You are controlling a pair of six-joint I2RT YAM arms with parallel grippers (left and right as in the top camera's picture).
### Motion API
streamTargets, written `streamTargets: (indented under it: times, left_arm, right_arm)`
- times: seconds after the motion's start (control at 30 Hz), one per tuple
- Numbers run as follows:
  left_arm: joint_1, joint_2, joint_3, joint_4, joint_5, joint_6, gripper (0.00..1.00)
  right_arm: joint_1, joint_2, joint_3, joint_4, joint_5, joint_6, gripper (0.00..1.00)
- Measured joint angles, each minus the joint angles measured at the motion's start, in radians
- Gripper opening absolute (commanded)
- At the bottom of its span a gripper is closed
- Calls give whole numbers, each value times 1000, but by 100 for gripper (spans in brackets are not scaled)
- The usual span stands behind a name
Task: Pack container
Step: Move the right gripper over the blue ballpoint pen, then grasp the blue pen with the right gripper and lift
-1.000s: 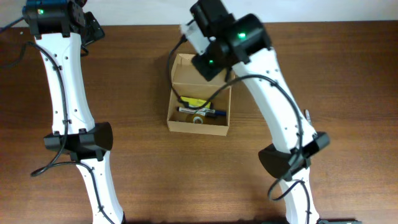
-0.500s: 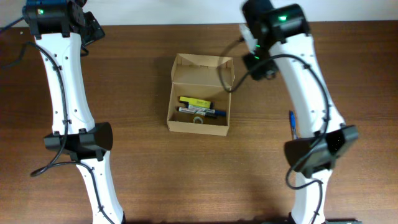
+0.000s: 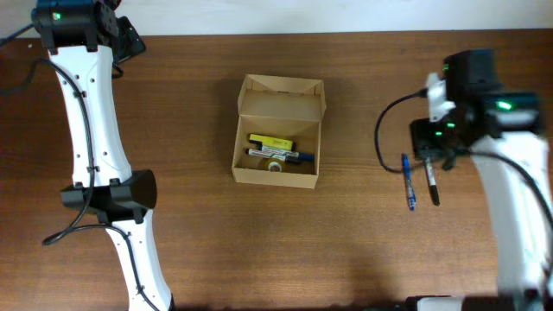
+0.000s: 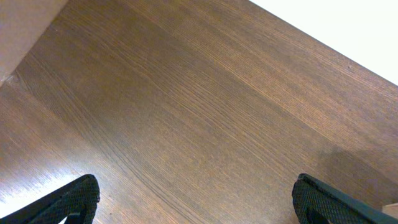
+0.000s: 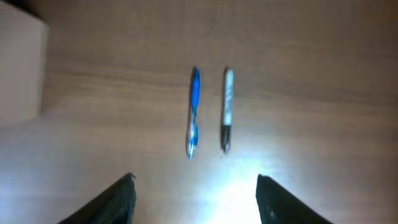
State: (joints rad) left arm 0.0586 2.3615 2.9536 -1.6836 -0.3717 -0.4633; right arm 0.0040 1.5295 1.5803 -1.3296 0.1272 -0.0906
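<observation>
The container (image 3: 259,173) is a tan cardboard box in mid-table, its flap lid (image 3: 281,95) open toward the back. Inside lie a yellow marker (image 3: 270,141), a dark pen (image 3: 281,155) and a small round item. A blue pen (image 3: 407,180) and a black-and-silver pen (image 3: 431,183) lie side by side on the table at the right. In the right wrist view the blue pen (image 5: 193,112) and the silver pen (image 5: 227,111) lie just ahead of my right gripper (image 5: 196,196), which is open and empty. My left gripper (image 4: 196,199) is open and empty over bare wood at the far left.
The wooden table's back edge meets a white wall (image 4: 348,25). The right arm's housing (image 3: 458,95) hangs above the two pens. The left arm (image 3: 91,112) stretches along the table's left side. A pale box corner (image 5: 22,68) shows at the left of the right wrist view.
My right arm has swung from over the box to the right side of the table, and now sits above the two loose pens. The left arm has not moved.
</observation>
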Motion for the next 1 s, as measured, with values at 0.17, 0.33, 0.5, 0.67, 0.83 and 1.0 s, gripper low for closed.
streamTargets:
  times: [0.17,0.33,0.5,0.67,0.83,1.0]
  left_arm:
    - [0,0,0,0,0,0,100]
    - [0,0,0,0,0,0,100]
    - [0,0,0,0,0,0,100]
    - [0,0,0,0,0,0,100]
    - [0,0,0,0,0,0,100]
    - [0,0,0,0,0,0,100]
  right_arm:
    - [-32,143,-218,116,-34,3,54]
    - [-61,220,-283,192,-58,12,54]
    - [-103,252,-283,246,-110,15,54]
    - [-130,303,-283,284,-138,16,54]
    - [-136,346,-283,306,-154,16,54]
    - [-136,401,-283,336,-156,19,47]
